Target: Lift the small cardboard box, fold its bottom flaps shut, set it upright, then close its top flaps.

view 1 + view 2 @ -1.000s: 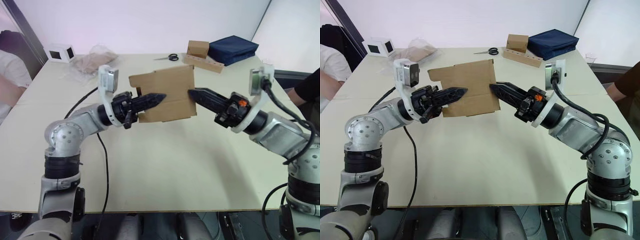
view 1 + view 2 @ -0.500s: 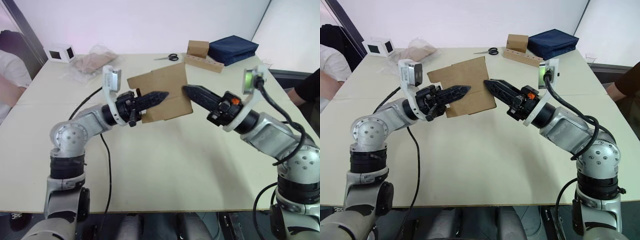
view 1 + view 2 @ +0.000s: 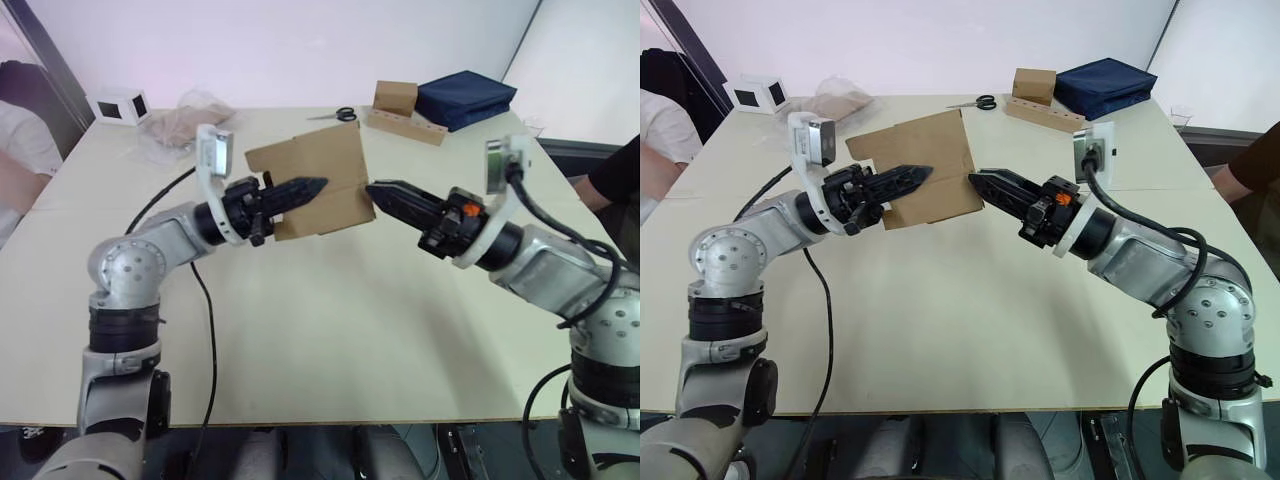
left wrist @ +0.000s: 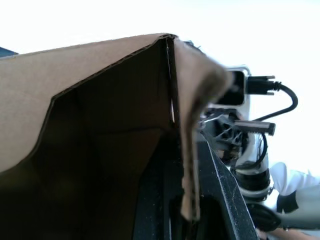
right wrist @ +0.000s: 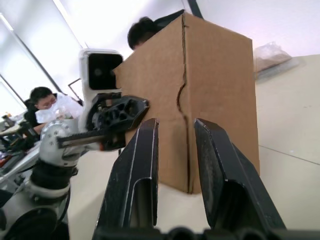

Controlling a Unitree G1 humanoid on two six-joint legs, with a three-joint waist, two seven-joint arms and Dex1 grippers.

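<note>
While my left gripper (image 3: 312, 187) pinches the small cardboard box (image 3: 318, 180) aloft, light and crushable, best held by its stiff edges, my right gripper (image 5: 177, 132) waits spread

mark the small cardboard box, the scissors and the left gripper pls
small cardboard box (image 3: 330, 175): left eye view, on its broad brown front panel.
scissors (image 3: 341, 115): left eye view, on the black handles.
left gripper (image 3: 318, 185): left eye view, at its black fingertips against the box.
</note>
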